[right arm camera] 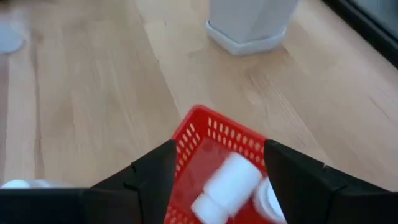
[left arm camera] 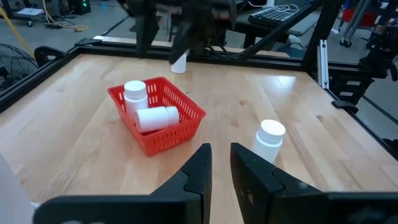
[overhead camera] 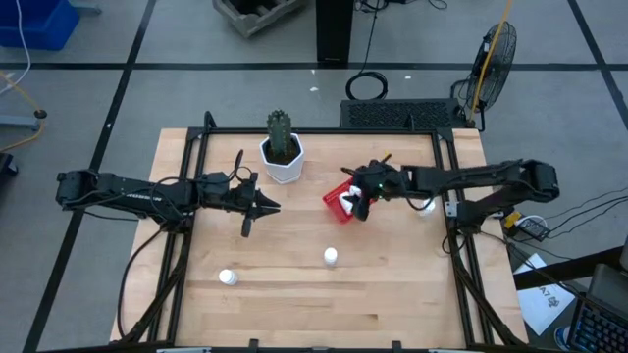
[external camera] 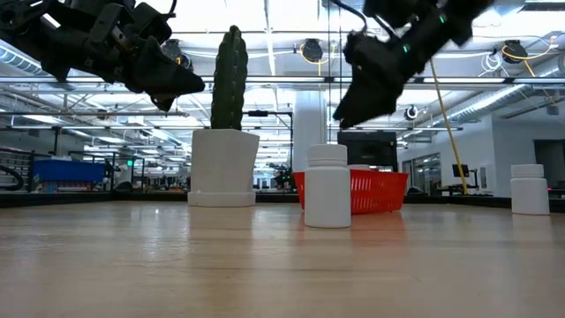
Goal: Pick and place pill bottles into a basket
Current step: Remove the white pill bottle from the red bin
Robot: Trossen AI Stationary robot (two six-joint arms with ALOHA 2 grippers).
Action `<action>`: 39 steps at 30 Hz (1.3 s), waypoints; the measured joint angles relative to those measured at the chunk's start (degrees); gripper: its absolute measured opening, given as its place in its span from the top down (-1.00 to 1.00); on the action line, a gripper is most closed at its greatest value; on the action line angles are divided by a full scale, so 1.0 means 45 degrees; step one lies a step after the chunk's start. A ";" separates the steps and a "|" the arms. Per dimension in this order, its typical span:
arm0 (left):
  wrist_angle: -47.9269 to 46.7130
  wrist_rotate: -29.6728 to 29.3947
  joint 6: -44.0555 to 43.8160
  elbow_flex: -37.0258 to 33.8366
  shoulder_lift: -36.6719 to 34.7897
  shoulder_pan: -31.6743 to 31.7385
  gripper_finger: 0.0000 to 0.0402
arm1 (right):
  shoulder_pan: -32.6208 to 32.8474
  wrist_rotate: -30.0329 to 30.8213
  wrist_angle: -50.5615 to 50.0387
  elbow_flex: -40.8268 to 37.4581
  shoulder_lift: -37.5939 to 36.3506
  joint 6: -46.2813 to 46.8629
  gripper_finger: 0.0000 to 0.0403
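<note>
Right gripper (overhead camera: 359,207) hangs over red basket (overhead camera: 339,203), fingers spread, empty. Two pill bottles in basket (left arm camera: 149,112): one upright, one on its side. Left gripper (overhead camera: 270,207) waits mid-table, fingers nearly closed, empty. Standing bottle (overhead camera: 331,257) near front.

Five small white cylindrical pill bottles (overhead camera: 331,257) with round caps: two inside the basket, three standing on the wooden table; one square bright-red slotted basket (left arm camera: 177,135); one white faceted pot (overhead camera: 283,163) holding one green cactus (overhead camera: 281,131)
</note>
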 joint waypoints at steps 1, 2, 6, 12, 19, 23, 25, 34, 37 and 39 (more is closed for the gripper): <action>0.0000 0.0000 0.0001 0.0000 -0.0003 -0.0002 0.69 | 0.0028 -0.0014 -0.0927 0.0677 0.0194 0.0172 -0.14; -0.0003 0.0001 0.0005 0.0000 0.0002 0.0001 0.69 | 0.0044 -0.0011 -0.1810 0.1372 0.0417 0.0258 -0.13; -0.0004 0.0004 0.0058 0.0000 0.0002 -0.0002 0.69 | -0.0051 -0.0668 -0.5006 0.3786 0.1503 0.0982 -0.09; 0.0000 0.0002 0.0189 0.0000 0.0002 0.0001 0.69 | -0.0293 -0.2037 -0.7217 0.5589 0.3039 0.0965 -0.11; -0.0135 0.0024 0.0185 0.0000 0.0002 0.0003 0.69 | -0.0137 -0.2896 -0.8049 0.5688 0.4437 -0.0728 -0.09; -0.0128 0.0021 0.0181 0.0000 0.0002 0.0000 0.69 | 0.0009 -0.2605 -0.8073 0.5688 0.4924 -0.1882 -0.08; -0.0109 0.0019 0.0180 0.0000 0.0002 0.0002 0.69 | 0.0075 -0.1987 -0.8083 0.5688 0.5086 -0.2362 -0.08; -0.0107 0.0029 0.0097 0.0000 0.0002 0.0003 0.69 | 0.0072 -0.1592 -0.7643 0.5688 0.5786 -0.3204 -0.08; -0.0097 0.0049 0.0097 0.0000 0.0002 0.0003 0.69 | 0.0072 -0.1524 -0.7675 0.5693 0.6045 -0.3440 -0.08; -0.0102 0.0049 0.0097 0.0000 0.0002 0.0000 0.69 | 0.0010 -0.1530 -0.7688 0.5693 0.6204 -0.3504 -0.08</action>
